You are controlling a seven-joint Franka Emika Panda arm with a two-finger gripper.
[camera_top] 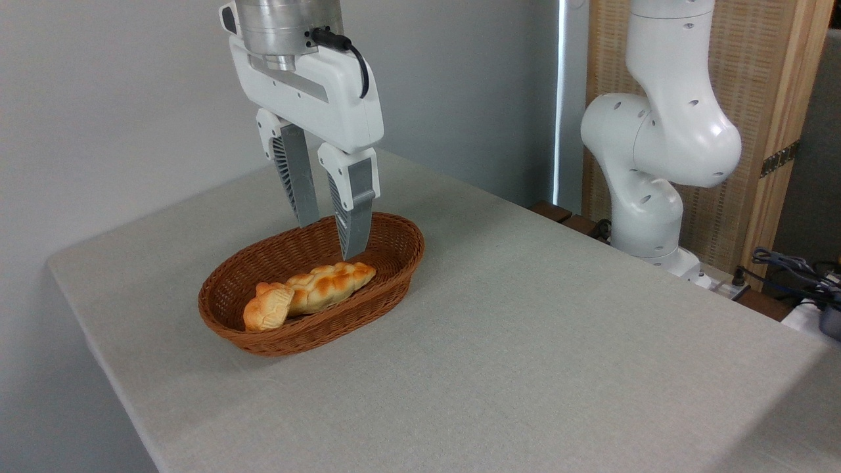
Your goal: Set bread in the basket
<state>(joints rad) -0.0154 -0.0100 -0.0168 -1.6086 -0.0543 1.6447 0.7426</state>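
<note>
Jaws were fully open, nothing between them. The white two-finger gripper [328, 242] with grey ribbed fingers [295, 177] hung point-down over the far half of the oval reddish-brown woven wicker basket [402, 269], tips well above the rim and clear of the contents.

The small roundish orange-golden knotted roll [268, 307] lay inside the basket at its near-left end, touching the longer, paler braided loaf [332, 284], which ran along the basket floor toward the right. The loaf's right tip sat below the right finger, not touching it; how far below couldn't be judged from this angle.

The basket stood on the grey cloth-covered table [525, 341], left of centre. The white jointed arm base [650, 164] stood at the far right, off the table edge, in front of a wooden slatted panel [769, 98]. Dark cables [788, 269] lay right of it.

No brand marks, labels or legible writing showed anywhere.
</note>
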